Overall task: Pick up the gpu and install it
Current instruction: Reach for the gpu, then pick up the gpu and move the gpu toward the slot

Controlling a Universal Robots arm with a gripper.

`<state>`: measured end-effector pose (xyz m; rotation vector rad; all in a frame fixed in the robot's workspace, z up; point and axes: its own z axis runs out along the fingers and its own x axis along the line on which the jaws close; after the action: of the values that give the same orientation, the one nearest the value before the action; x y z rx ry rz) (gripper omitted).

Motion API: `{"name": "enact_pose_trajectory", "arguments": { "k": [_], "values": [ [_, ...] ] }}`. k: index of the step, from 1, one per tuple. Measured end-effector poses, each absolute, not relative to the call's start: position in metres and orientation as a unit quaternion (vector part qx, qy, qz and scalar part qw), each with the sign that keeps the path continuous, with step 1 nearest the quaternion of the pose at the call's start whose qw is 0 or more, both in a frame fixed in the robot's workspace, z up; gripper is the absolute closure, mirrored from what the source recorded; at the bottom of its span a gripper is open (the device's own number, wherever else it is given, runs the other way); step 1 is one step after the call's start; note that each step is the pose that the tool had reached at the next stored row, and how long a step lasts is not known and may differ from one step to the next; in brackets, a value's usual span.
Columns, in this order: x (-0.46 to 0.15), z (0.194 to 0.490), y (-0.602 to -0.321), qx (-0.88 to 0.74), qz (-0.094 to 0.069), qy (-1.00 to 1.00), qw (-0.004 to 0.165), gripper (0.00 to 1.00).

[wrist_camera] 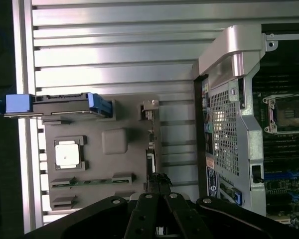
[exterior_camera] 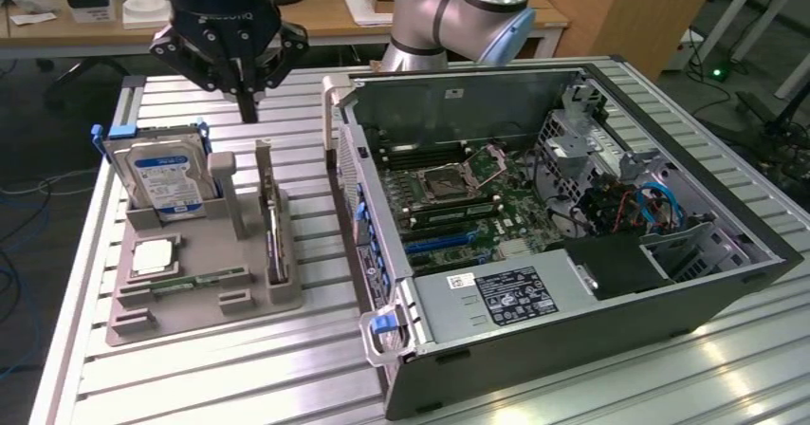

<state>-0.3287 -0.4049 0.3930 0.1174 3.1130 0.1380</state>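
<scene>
The gpu (exterior_camera: pixel 269 218) stands on edge in a slot of the grey holder (exterior_camera: pixel 241 302), a thin card with its bracket end toward the back of the table. From the wrist view it is a narrow edge-on strip, the gpu (wrist_camera: pixel 150 142). My gripper (exterior_camera: pixel 249 110) hangs high above the card, with its black fingers shut together on nothing. In the wrist view the gripper (wrist_camera: pixel 158 183) tips meet just over the card's end.
A hard drive (exterior_camera: pixel 158 174) with a blue-white label stands in the holder's far left, with a CPU (exterior_camera: pixel 152 254) and a memory stick (exterior_camera: pixel 203 280) lying in front. The open computer case (exterior_camera: pixel 608 292) lies at the exterior view's right, motherboard (exterior_camera: pixel 462 202) exposed. The slatted aluminium table (exterior_camera: pixel 253 368) carries everything.
</scene>
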Motion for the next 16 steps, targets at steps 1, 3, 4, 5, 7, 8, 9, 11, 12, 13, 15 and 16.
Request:
{"name": "enact_pose_trajectory", "arguments": {
  "k": [1,3,4,5,7,8,9,11,12,13,15,16],
  "values": [
    [-0.3301,0.3929,-0.4049,0.038,0.044,0.998,0.012,0.90],
    [-0.3326,0.3929,-0.4051,0.038,0.044,0.998,0.012,0.90],
    [-0.3337,0.3929,-0.4051,0.038,0.044,0.998,0.012,0.90],
    [-0.3345,0.3929,-0.4051,0.038,0.044,0.998,0.012,0.90],
    [-0.3346,0.3929,-0.4051,0.038,0.044,0.998,0.012,0.90],
    [-0.3346,0.3929,-0.4051,0.038,0.044,0.998,0.012,0.90],
    [-0.3346,0.3929,-0.4051,0.038,0.044,0.998,0.012,0.90],
    [-0.3347,0.3930,-0.4051,0.038,0.044,0.998,0.012,0.90],
    [-0.3347,0.3929,-0.4051,0.038,0.044,0.998,0.012,0.90],
    [-0.3347,0.3930,-0.4051,0.038,0.044,0.998,0.012,0.90],
    [-0.3347,0.3929,-0.4051,0.038,0.044,0.998,0.012,0.90],
    [-0.3347,0.3929,-0.4051,0.038,0.044,0.998,0.012,0.90]
  ]
}}
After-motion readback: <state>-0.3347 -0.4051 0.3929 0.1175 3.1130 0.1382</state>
